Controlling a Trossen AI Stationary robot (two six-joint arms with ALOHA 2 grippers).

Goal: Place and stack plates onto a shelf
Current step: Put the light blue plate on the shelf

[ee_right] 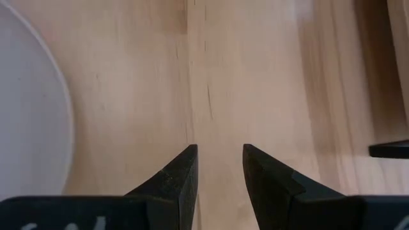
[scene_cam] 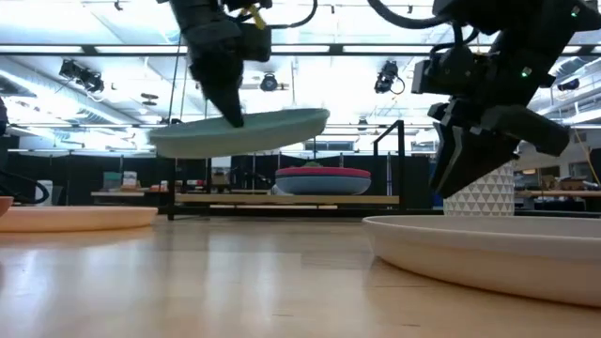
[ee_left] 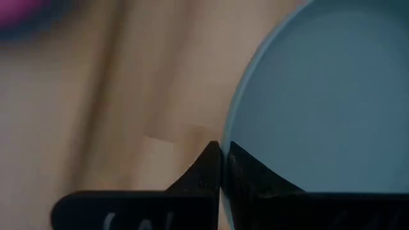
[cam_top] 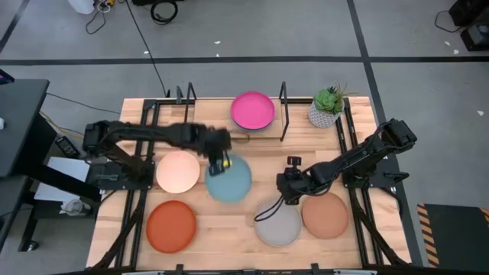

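Note:
My left gripper (cam_top: pixel 221 162) is shut on the light blue plate (cam_top: pixel 229 180), which it holds in the air (scene_cam: pixel 239 131) near the table's middle, in front of the shelf (cam_top: pixel 214 116). On the shelf board (scene_cam: pixel 235 198) a pink plate (cam_top: pixel 253 111) lies on top of a blue one (scene_cam: pixel 322 185). The cream plate (cam_top: pixel 178 171), orange plate (cam_top: pixel 171 226), grey plate (cam_top: pixel 277 223) and tan-brown plate (cam_top: pixel 325 214) lie flat on the table. My right gripper (ee_right: pixel 219 160) hangs open over bare wood just past the grey plate's far edge. My left gripper pinches the light blue plate's rim (ee_left: pixel 228 131) at its far-left edge, one finger on the plate's upper face and one on its outer side. The fingers (scene_cam: pixel 228 105) come down from above at a slant. The plate is lifted clear and nearly level, its right side slightly higher.
A potted plant in a white pot (cam_top: pixel 327 107) stands at the table's far right, beside the shelf's right black uprights (cam_top: pixel 283 114). The left uprights (cam_top: pixel 188 95) stand at the shelf's other end. Bare wood lies between the plates in the middle of the table (cam_top: pixel 229 229).

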